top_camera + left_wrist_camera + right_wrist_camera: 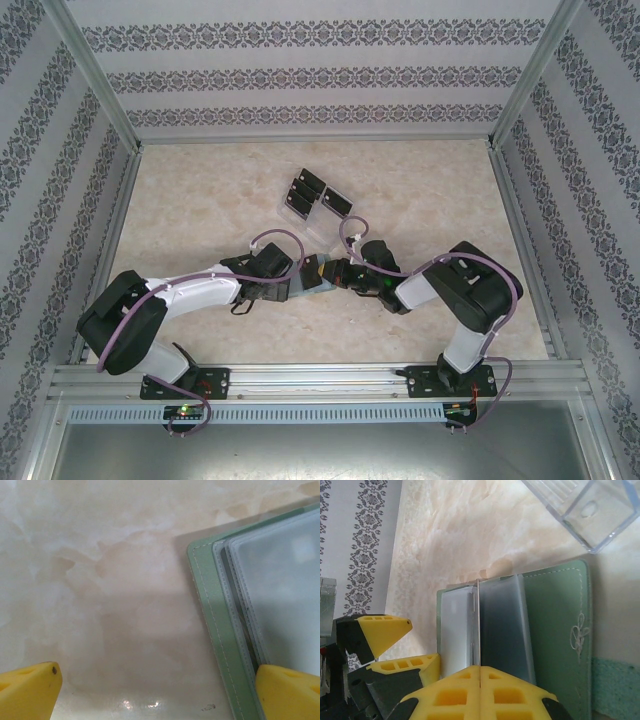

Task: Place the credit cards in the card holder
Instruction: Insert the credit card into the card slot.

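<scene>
The grey-green card holder (555,630) lies open on the table, its clear sleeves (455,625) fanned out. My right gripper (479,667) is shut on a thin flat sheet (478,625) that stands edge-on over the sleeves; I cannot tell whether it is a card or a sleeve. My left gripper (156,672) is open, and its right finger (287,692) rests on the card holder's (215,605) sleeves. From above, both grippers (300,272) (337,272) meet over the card holder (315,288). Several black credit cards (303,192) stand in a clear tray behind them.
The clear plastic tray (318,212) sits at mid-table just beyond the grippers, and its corner (590,510) comes close to the card holder. Metal rails (300,380) and patterned walls (60,150) enclose the marbled table (200,190). A green textured patch (615,685) lies beside the card holder.
</scene>
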Robot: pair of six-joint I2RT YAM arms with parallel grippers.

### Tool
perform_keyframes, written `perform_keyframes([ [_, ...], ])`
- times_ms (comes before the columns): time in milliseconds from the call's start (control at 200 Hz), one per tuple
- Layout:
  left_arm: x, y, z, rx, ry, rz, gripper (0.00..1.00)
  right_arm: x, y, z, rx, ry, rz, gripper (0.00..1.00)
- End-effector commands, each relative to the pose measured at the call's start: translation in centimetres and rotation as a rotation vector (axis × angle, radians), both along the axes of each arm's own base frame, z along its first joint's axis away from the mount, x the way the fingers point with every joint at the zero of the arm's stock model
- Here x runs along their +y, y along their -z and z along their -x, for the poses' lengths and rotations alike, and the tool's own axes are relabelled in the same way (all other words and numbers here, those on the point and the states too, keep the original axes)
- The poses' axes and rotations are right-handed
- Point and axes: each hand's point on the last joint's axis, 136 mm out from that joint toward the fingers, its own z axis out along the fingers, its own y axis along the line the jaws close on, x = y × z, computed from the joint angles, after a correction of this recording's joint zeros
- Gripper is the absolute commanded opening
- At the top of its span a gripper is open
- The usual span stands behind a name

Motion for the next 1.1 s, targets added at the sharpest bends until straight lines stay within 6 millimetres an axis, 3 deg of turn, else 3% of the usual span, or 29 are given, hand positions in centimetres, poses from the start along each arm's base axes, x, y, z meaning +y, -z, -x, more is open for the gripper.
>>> perform_keyframes([
  [0,1.6,0.6,0.8,0.026,-0.016,-0.050,1.00,0.4,0.1,0.3,-0.007,-0.002,-0.023,0.00],
  [550,2.0,-0.5,0.8,-0.004,-0.024,-0.052,1.00,0.7,-1.2,0.1,-0.008,0.004,-0.078,0.00],
  [1094,-0.5,-2.4,-1.1,-0.047,0.015,0.025,1.00,0.8,-2.1,0.0,-0.016,0.002,-0.091,0.00],
])
